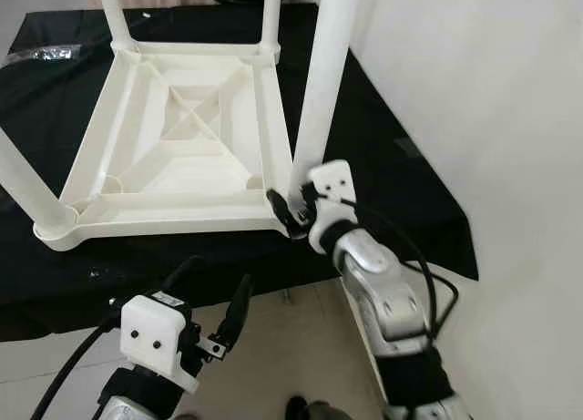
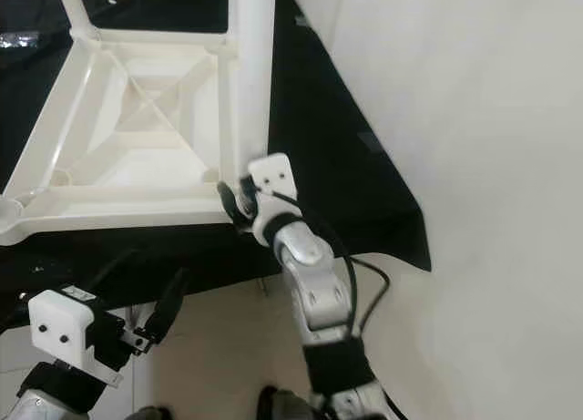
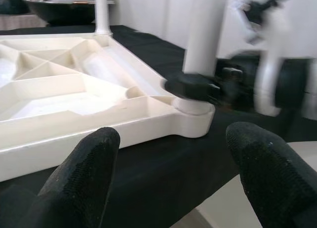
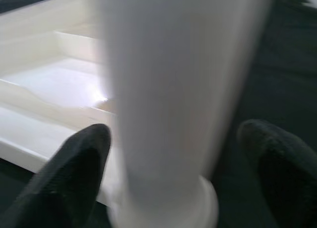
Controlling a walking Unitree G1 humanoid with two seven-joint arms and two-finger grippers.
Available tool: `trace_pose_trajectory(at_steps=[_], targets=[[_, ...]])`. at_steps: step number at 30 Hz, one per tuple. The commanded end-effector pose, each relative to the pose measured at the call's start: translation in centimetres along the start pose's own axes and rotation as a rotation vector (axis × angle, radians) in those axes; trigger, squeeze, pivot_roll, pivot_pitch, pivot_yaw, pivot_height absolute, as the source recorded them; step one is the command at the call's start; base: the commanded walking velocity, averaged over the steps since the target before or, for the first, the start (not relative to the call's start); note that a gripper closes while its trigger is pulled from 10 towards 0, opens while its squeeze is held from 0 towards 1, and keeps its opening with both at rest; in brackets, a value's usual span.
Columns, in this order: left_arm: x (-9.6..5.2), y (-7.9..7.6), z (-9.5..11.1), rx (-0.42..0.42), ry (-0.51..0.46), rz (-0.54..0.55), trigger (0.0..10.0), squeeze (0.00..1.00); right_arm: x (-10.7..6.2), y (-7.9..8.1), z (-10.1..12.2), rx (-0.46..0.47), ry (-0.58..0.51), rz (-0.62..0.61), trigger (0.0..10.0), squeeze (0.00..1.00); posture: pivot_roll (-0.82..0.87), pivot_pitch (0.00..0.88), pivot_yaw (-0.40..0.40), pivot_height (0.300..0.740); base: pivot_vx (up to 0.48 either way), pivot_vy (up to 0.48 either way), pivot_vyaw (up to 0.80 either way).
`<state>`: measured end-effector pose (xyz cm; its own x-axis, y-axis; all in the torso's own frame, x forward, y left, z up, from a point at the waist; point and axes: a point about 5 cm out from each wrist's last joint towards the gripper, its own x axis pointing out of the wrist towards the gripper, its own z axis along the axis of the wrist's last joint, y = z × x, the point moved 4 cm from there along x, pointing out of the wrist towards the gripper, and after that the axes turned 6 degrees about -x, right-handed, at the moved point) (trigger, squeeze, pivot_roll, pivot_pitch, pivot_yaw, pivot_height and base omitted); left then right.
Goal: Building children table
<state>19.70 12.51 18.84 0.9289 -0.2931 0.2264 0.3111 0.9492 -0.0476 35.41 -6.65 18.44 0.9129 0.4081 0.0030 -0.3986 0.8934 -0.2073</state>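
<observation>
A white plastic children's table (image 1: 164, 221) lies upside down on a black cloth (image 1: 392, 156), with its legs pointing up. My right gripper (image 1: 293, 207) is at the base of the near right leg (image 1: 323, 74), where the leg meets its corner socket. In the right wrist view the black fingers (image 4: 74, 178) stand wide apart, one on each side of the blurred leg (image 4: 173, 89). My left gripper (image 1: 219, 279) hangs open and holds nothing, in front of the table's near edge. The left wrist view looks toward that same corner (image 3: 193, 121).
Three more legs rise at the near left (image 1: 18, 179), far left (image 1: 114, 15) and far right (image 1: 271, 15). A white wall (image 1: 510, 92) stands close on the right. Pale floor tiles (image 1: 273, 347) lie below the cloth's front edge. A clear bag (image 1: 41, 54) lies at the far left.
</observation>
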Motion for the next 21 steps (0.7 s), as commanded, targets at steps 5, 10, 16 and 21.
trace_pose_trajectory(at_steps=[5, 10, 16, 21], targets=[[1.6, 1.6, -0.1, 0.102, 0.024, 0.028, 10.0, 0.0, -4.1, -3.0, -2.4, -0.082, 0.076, -0.108, 10.0, 1.0, 0.03, 0.112, -0.082, 0.74, 0.0, 0.0, 0.0], [2.9, 3.1, 0.5, 0.145, 0.0, 0.073, 10.0, 0.0, -5.6, -4.1, -2.9, -0.15, 0.109, -0.173, 10.0, 1.0, 0.01, 0.088, -0.062, 0.74, 0.0, 0.0, 0.0], [3.9, 4.8, 0.5, 0.184, 0.01, 0.148, 10.0, 0.0, -7.9, -2.9, -4.4, -0.149, 0.171, -0.141, 10.0, 0.0, 0.0, 0.072, -0.044, 0.74, 0.0, 0.0, 0.0], [3.9, 5.7, -0.5, 0.126, 0.044, 0.229, 10.0, 0.0, -7.7, -0.4, -3.1, -0.079, 0.088, -0.023, 10.0, 0.0, 0.0, 0.043, -0.042, 0.74, 0.0, 0.0, 0.0]])
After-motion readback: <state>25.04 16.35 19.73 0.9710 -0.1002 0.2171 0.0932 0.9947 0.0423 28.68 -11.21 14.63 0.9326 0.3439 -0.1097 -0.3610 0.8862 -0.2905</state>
